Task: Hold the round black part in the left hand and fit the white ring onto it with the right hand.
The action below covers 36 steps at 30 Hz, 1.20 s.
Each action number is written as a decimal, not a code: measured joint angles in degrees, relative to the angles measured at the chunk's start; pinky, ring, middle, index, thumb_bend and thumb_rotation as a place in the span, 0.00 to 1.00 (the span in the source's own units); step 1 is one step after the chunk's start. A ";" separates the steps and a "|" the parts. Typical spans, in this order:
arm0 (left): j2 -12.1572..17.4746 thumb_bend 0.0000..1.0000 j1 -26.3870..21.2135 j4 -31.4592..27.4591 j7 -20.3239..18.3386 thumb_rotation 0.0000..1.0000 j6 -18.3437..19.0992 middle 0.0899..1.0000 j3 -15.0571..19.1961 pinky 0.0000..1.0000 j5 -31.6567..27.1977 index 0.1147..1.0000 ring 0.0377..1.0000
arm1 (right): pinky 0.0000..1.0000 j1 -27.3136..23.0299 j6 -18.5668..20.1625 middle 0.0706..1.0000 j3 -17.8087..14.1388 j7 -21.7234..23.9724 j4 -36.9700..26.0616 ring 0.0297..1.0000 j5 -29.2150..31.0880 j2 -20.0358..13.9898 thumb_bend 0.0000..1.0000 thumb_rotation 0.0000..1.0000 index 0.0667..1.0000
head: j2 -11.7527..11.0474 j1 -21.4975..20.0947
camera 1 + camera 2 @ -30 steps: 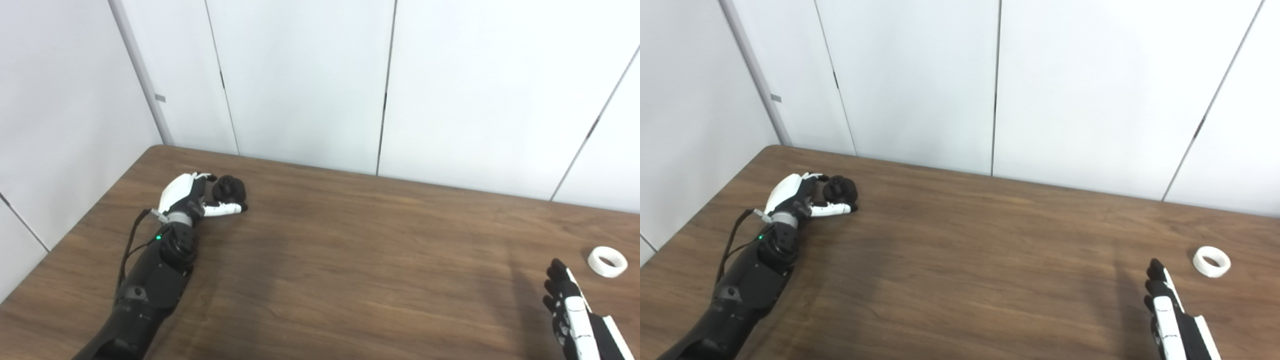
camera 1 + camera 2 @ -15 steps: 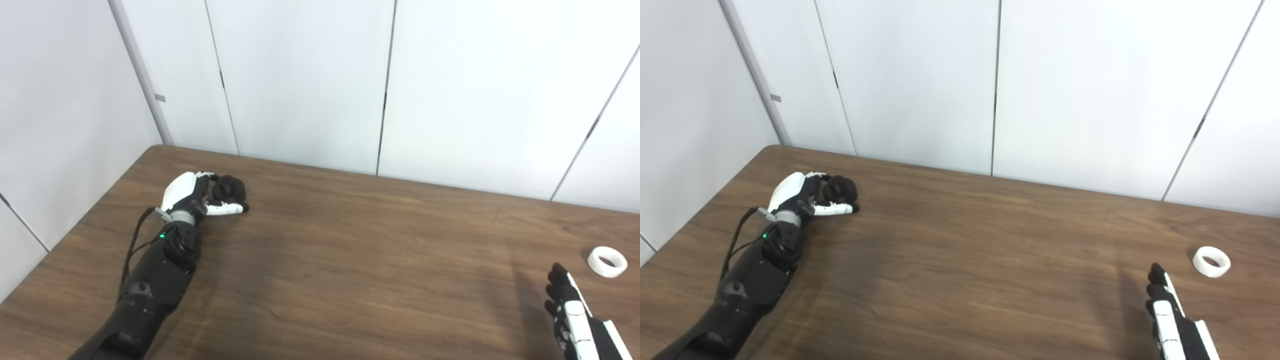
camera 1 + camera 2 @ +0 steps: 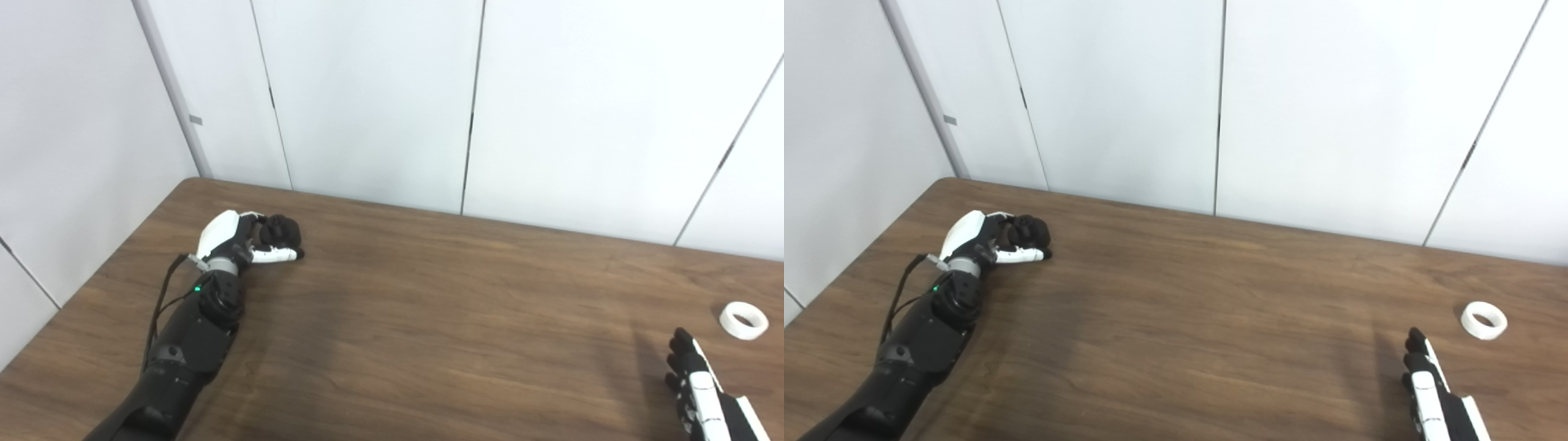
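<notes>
Between the left hand at the far left corner and the right hand at the near right edge, the worktop lies bare. Only the white ring sits near the right hand, just beyond it. Wall panels close off the far edge.

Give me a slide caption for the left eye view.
Left hand open around round black part; white ring lies beyond open right hand.
</notes>
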 measured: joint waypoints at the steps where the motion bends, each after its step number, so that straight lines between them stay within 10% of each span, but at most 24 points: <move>1: 0.00 0.97 0.02 -0.03 0.00 0.33 -0.02 0.89 0.08 1.00 -0.16 0.69 1.00 | 1.00 0.00 -0.19 1.00 0.01 0.00 0.11 1.00 -0.02 0.00 0.41 1.00 1.00 | 0.00 0.00; 11: -0.19 0.89 0.02 0.03 0.50 0.22 -0.86 0.87 1.57 1.00 -2.65 0.58 0.99 | 1.00 0.07 -1.18 1.00 0.05 -0.01 0.38 1.00 -0.42 -0.03 0.43 1.00 1.00 | -0.35 -0.26; 12: -0.31 0.67 0.02 0.15 0.98 0.14 -1.05 0.85 1.78 1.00 -2.92 0.49 0.97 | 1.00 0.08 -1.20 1.00 0.04 0.00 0.39 1.00 -0.38 -0.02 0.43 1.00 1.00 | -0.35 -0.09; 15: -0.66 0.54 0.08 0.52 2.26 0.07 -1.40 0.82 1.77 0.97 -2.98 0.43 0.94 | 1.00 0.12 -1.23 1.00 0.02 0.00 0.38 1.00 -0.28 -0.03 0.44 1.00 1.00 | -0.35 -0.09; 36: -1.06 0.52 0.47 1.61 5.66 0.05 -4.98 0.76 1.20 0.92 -3.36 0.42 0.90 | 1.00 0.19 -1.20 1.00 -0.23 0.12 0.36 1.00 0.68 -0.67 0.45 1.00 1.00 | 0.00 -0.26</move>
